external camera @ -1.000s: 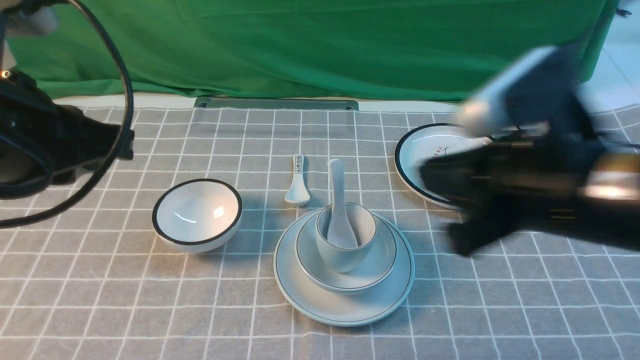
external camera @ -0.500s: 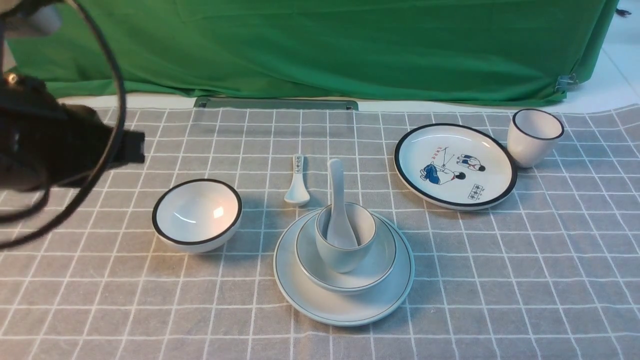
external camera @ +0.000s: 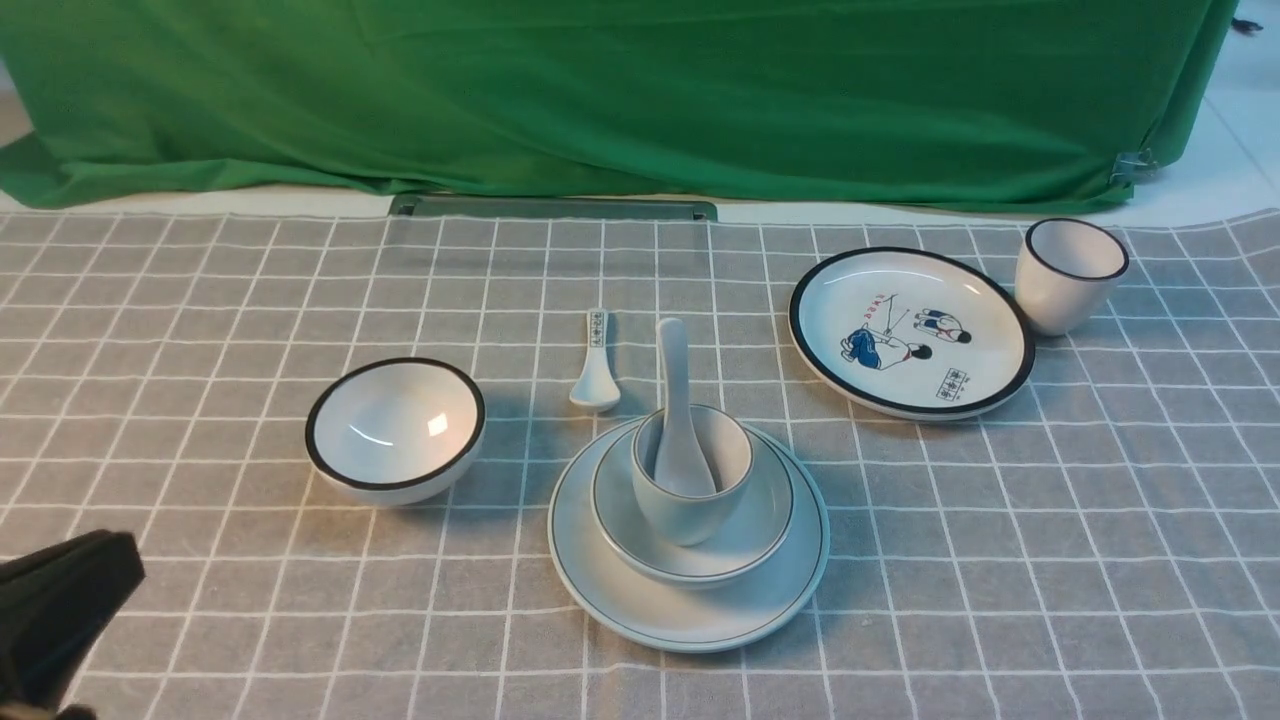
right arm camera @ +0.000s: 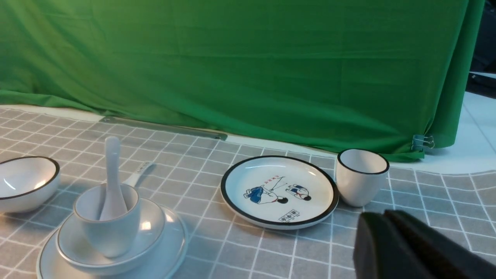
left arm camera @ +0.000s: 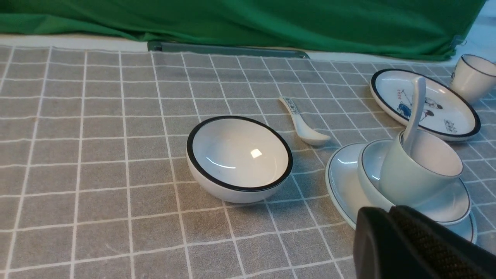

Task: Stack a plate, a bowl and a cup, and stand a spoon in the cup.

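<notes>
The pale plate (external camera: pixel 600 590) lies at the middle front of the cloth. The shallow bowl (external camera: pixel 762 530) sits on it, and the small cup (external camera: pixel 690 515) stands in the bowl. The plain white spoon (external camera: pixel 674 370) stands in the cup, its handle leaning towards the back. My left gripper (external camera: pixel 100 580) is high above the table at the front left, well apart from the stack, shut and empty; in the left wrist view (left arm camera: pixel 387 212) its fingers are pressed together in front of the plate (left arm camera: pixel 341 182). My right gripper (right arm camera: pixel 381 219) is shut and empty well away from the black-rimmed cup; it is outside the front view.
A black-rimmed bowl (external camera: pixel 395 428) stands left of the stack. A small spoon with a patterned handle (external camera: pixel 595 365) lies behind the stack. A cartoon plate (external camera: pixel 910 330) and a black-rimmed cup (external camera: pixel 1068 272) are at the back right. A green cloth (external camera: pixel 640 90) hangs behind.
The right arm has pulled back out of the front view. The left arm has moved from the upper left down to the front left corner. The stack has not moved.
</notes>
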